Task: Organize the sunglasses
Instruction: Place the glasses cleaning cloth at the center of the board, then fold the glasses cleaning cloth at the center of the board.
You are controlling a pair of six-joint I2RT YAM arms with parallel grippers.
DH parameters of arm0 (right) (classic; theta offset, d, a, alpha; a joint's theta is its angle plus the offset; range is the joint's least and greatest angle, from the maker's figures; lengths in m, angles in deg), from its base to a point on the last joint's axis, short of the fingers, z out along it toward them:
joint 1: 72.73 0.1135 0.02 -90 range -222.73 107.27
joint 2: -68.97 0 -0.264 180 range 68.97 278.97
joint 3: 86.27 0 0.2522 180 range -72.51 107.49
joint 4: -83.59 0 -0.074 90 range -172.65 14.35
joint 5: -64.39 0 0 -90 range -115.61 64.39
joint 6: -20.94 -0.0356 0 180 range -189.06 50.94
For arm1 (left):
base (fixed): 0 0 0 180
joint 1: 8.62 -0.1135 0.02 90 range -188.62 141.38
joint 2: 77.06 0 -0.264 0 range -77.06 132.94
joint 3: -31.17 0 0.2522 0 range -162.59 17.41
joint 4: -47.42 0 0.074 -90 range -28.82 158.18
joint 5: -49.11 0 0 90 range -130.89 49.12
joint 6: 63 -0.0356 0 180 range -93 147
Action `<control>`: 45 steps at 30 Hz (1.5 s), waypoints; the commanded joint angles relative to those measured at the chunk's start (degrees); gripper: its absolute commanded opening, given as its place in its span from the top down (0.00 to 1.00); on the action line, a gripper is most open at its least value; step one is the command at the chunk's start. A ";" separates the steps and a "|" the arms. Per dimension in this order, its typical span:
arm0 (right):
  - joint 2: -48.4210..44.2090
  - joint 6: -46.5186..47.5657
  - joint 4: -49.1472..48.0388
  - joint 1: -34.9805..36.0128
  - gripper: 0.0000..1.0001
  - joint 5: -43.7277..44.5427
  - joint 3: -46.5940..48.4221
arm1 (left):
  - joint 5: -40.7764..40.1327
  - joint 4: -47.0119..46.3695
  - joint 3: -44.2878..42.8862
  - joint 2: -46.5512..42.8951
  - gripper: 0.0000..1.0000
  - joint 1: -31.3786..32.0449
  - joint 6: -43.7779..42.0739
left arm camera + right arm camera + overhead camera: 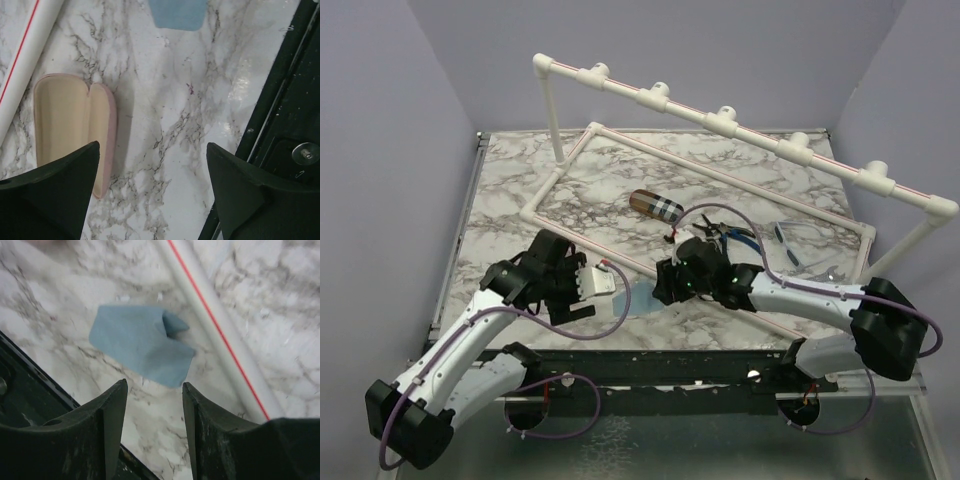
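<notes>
While the left gripper (152, 150) and right gripper (154, 390) hang spread and empty, the sunglasses (788, 240) lie untouched.
They sit near the counter's (620, 170) right edge, well apart from all fingers.

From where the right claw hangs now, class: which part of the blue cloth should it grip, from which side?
Likely the raised fold at the far corner of the blue cloth, from above with the open right claw. The rest lies flat on the table; only the fold stands up.

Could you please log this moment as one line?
left gripper open over pink case | right gripper open over blue cloth | sunglasses ungripped beside pliers
</notes>
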 commanded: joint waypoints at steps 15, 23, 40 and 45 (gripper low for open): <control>15.07 -2.99 1.23 7.40 0.63 9.70 0.08 | -6.83 -19.03 14.97 -3.24 0.24 17.20 3.14; 19.26 -2.84 6.48 11.88 0.74 15.29 2.14 | -12.51 -25.07 17.19 -0.58 0.28 22.45 5.65; 6.52 -7.76 6.04 11.78 1.00 1.08 2.90 | -11.01 -29.81 20.69 -0.31 0.27 31.47 6.22; 1.28 -10.67 1.51 8.51 1.00 -6.53 0.45 | -8.60 -32.83 21.43 -3.01 0.19 31.49 8.64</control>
